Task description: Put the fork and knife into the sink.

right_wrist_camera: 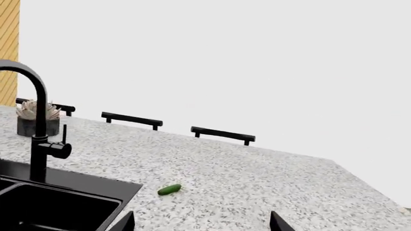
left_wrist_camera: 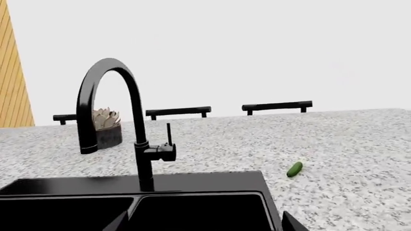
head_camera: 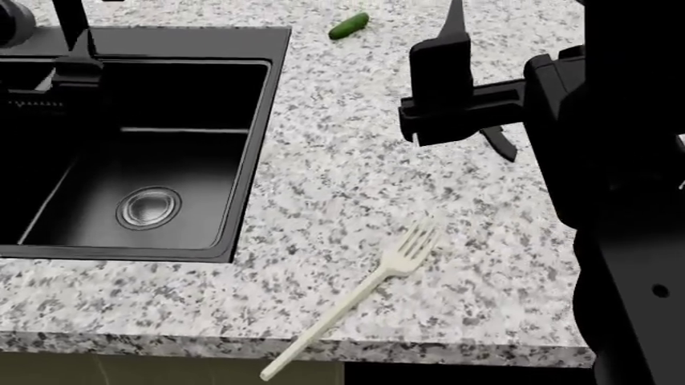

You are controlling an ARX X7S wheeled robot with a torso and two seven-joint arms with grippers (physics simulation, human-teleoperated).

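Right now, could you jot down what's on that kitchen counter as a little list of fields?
surface: speckled granite counter
sink: black, basin empty, silver drain
faucet: black, curved, behind the basins
fork: cream-white, lying on the counter beside the sink, handle past the front edge
knife: mostly hidden behind the right arm
cucumber: small, green, farther back
plant pot: behind the faucet
right gripper: fingertips apart, holding nothing

One fork, one knife, one cucumber, one sink, three black handles.
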